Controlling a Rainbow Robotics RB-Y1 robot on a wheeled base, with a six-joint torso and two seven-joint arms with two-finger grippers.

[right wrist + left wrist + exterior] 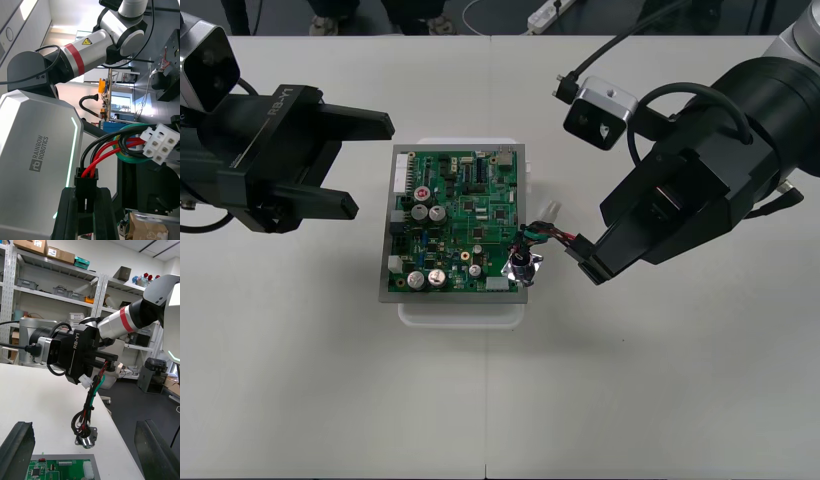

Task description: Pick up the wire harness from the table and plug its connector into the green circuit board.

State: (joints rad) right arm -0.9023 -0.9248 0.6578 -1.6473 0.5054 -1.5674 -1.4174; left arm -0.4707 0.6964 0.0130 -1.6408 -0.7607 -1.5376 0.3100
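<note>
The plain, light tabletop [330,380] spreads across nearly the whole front view. Its far edge runs straight, with a strip of dark floor [410,15] beyond it. A faint seam [485,420] crosses the surface from far to near, about midway between left and right. A white base [463,312] lies directly on the tabletop near the middle, straddling that seam and square to the edges. The green circuit board [455,220] sits flat on the base and covers most of it. The base shows as a pale band along the board's near side and a thin margin at its far side.
</note>
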